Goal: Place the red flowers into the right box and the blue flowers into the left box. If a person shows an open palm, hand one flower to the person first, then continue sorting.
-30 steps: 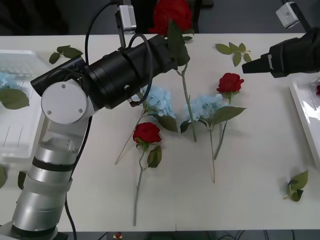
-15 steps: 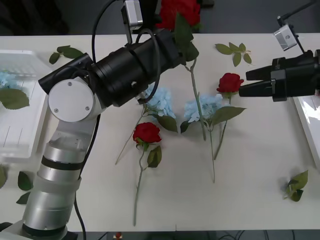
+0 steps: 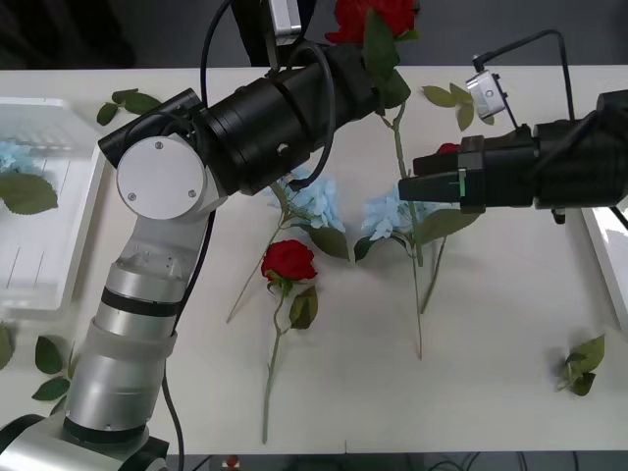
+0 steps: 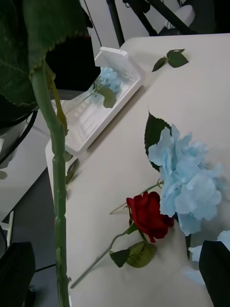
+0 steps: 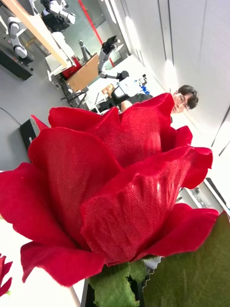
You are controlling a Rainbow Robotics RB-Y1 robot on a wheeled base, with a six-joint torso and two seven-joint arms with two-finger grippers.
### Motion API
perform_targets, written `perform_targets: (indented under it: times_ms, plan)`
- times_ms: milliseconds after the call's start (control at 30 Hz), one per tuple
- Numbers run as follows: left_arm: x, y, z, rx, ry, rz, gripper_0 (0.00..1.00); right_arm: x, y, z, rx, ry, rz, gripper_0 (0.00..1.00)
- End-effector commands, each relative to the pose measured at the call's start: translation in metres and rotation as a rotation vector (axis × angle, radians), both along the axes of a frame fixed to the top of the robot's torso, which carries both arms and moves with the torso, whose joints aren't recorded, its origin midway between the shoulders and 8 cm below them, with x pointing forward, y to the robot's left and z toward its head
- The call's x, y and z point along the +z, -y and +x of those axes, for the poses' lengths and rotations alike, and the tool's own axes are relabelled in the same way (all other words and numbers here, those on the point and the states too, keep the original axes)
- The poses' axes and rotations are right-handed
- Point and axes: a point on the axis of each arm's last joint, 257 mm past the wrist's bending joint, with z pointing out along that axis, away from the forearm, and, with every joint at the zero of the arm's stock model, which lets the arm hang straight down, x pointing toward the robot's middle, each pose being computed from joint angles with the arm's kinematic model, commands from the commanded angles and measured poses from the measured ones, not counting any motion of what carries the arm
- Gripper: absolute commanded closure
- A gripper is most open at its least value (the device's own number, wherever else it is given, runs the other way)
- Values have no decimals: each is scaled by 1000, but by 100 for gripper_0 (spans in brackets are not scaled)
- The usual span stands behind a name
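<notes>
Red flowers and blue flowers lie scattered on the white table (image 3: 491, 373). Nearest the robot, one red rose (image 3: 287, 261) lies flat, its long thin stem trailing toward the near edge. Just beyond it two pale blue hydrangea heads (image 3: 314, 199) rest side by side, their stems crossing a second rose largely hidden behind the right pincer (image 3: 417, 186), which reaches in from the right, low over those blooms; its fingers are spread. Farther off, the left pincer (image 3: 378, 74) holds a third rose (image 3: 371, 18) aloft above the far edge, apparently pinching the stem just under the bloom, though the fingers themselves are hidden behind leaves; its stem (image 4: 58, 192) hangs down clear of the table. The left box (image 3: 59, 275) sits at the far left with one blue flower (image 4: 108, 79) in it; the right box (image 3: 601, 235) shows at the right edge. These fabric blooms look light and crushable, the stems thin, fairly stiff and likely slippery, so the bare stem below the head seems the best grip.
</notes>
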Motion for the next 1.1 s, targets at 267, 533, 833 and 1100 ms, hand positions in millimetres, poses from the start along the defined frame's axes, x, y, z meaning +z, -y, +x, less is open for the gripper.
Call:
perform_targets:
  times_ms: [267, 533, 833, 1100]
  plan:
    - [17, 8, -9, -14, 45, -6, 100, 7, -40, -8, 33, -31, 49, 0]
    - [12, 8, -9, -13, 37, -3, 100, 12, -58, -19, 56, -93, 93, 47]
    - [11, 7, -9, -12, 35, -2, 100, 19, -63, -26, 75, -121, 119, 100]
    - [8, 4, -7, -7, 36, 9, 99, 21, -64, -28, 82, -122, 128, 100]
